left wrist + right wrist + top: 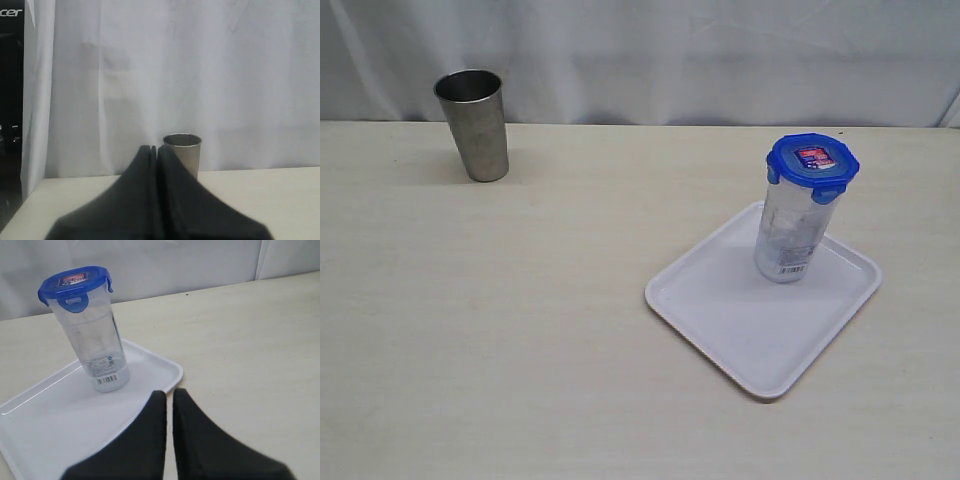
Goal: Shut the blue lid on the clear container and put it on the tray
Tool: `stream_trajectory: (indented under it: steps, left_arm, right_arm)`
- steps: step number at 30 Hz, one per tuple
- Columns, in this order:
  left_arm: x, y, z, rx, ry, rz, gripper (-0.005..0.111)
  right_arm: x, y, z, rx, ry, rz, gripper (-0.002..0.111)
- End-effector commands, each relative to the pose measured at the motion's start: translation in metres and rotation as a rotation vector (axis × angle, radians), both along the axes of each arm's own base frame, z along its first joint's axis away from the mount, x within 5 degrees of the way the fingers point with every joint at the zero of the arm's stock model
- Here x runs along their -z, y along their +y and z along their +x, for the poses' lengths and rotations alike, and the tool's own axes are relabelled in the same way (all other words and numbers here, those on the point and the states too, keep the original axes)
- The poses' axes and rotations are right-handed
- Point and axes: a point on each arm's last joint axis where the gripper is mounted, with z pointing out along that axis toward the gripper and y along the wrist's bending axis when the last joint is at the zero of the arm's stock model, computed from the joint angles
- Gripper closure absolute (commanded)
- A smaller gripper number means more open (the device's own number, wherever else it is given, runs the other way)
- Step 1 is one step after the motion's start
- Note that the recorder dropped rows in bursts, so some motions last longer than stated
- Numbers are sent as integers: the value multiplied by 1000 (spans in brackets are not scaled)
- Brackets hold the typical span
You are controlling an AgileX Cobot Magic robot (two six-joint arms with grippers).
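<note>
The clear container [790, 238] stands upright on the white tray [720, 310] at the right of the table, with the blue lid [812, 160] on its mouth. In the right wrist view the container [97, 347], the lid [74, 281] and the tray [45, 430] show again. My right gripper [169, 395] is shut with nothing between its fingers, held back in front of the tray, apart from the container. My left gripper [155, 148] is shut and empty, pointing toward the steel tumbler. Neither gripper appears in the exterior view.
A grey steel tumbler [474, 124] stands upright at the back left of the table, seen also as the tumbler [183, 154] in the left wrist view. A white curtain [650, 50] hangs behind the table.
</note>
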Motion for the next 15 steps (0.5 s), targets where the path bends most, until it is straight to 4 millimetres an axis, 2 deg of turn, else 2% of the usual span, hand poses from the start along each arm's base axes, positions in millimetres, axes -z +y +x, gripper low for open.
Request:
stream_trajectory:
  steps: [1, 6, 11, 15]
  left_arm:
    - [3, 0, 0, -7, -32, 51, 107]
    - [4, 0, 0, -20, -18, 98, 107]
    - [6, 3, 0, -67, -1, 74, 107]
    - [12, 4, 0, -82, 70, 87, 107]
  right_arm:
    - [0, 0, 0, 1, -7, 1, 104]
    - [0, 0, 0, 1, -7, 1, 104]
    - [0, 0, 0, 1, -7, 1, 104]
    - [0, 0, 0, 1, -7, 1, 104]
